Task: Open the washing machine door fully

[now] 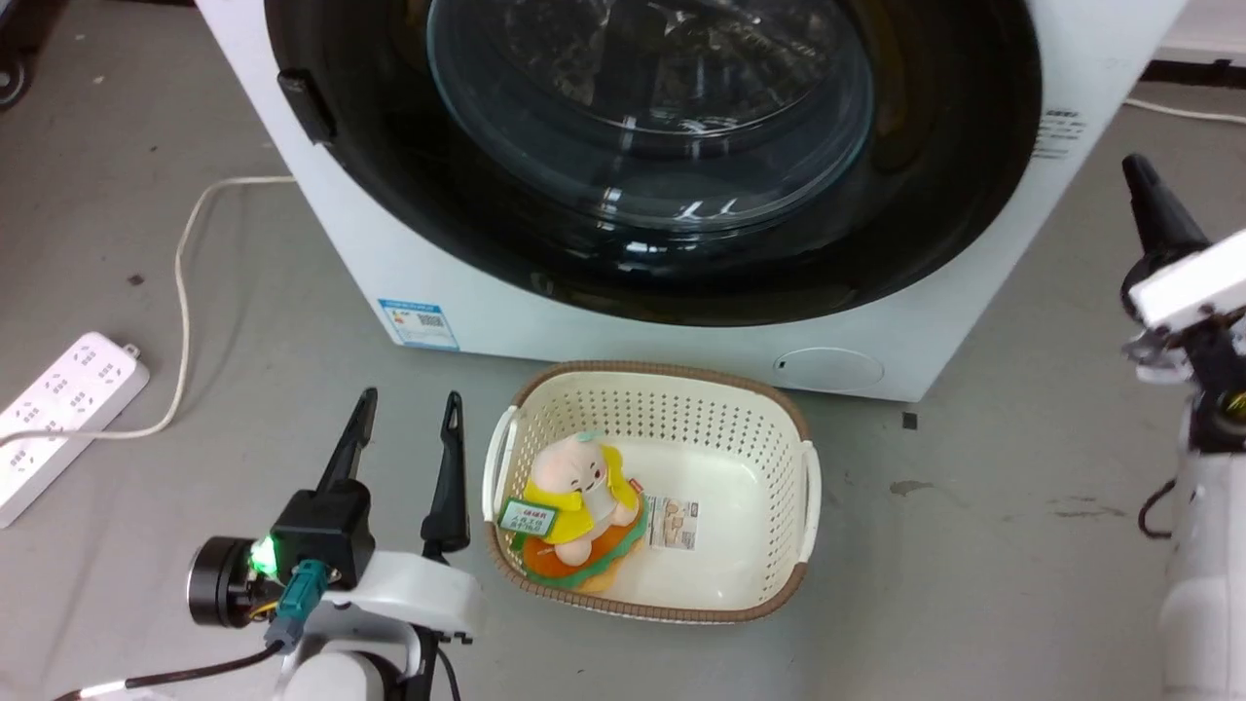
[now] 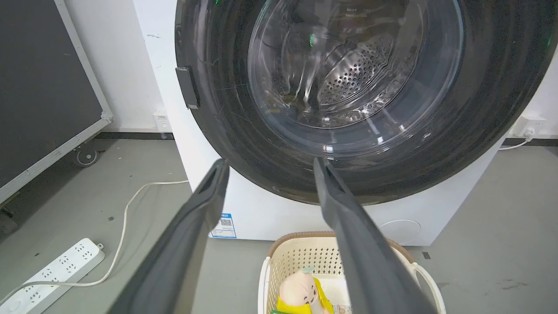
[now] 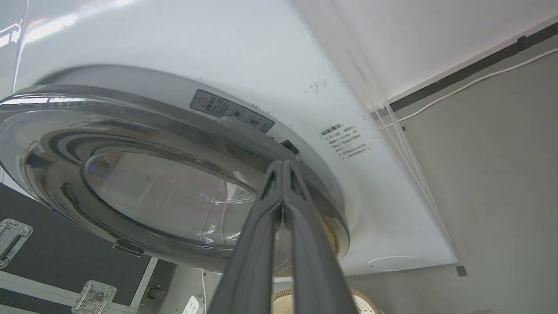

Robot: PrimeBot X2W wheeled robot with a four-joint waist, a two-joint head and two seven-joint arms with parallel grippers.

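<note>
The white washing machine (image 1: pixel 321 234) stands in front of me with the washing machine door (image 1: pixel 934 195) ajar, standing out a little from its front. The door is glossy black around a clear glass bowl (image 1: pixel 652 107), and its small black handle tab (image 1: pixel 307 105) is on the left rim. My left gripper (image 1: pixel 407 414) is open and empty, low on the floor side beside the basket. In the left wrist view the door (image 2: pixel 479 109) and tab (image 2: pixel 188 87) lie ahead of the spread fingers (image 2: pixel 205 205). My right gripper (image 1: pixel 1134 170) is shut on nothing, to the right of the machine. Its joined tips (image 3: pixel 283 163) point at the door's rim (image 3: pixel 130 102).
A cream perforated basket (image 1: pixel 788 428) with a plush toy (image 1: pixel 579 497) sits on the floor just below the door. A white power strip (image 1: pixel 58 409) and its cable (image 1: pixel 185 282) lie at the left. A black wheeled case (image 2: pixel 43 87) stands left of the machine.
</note>
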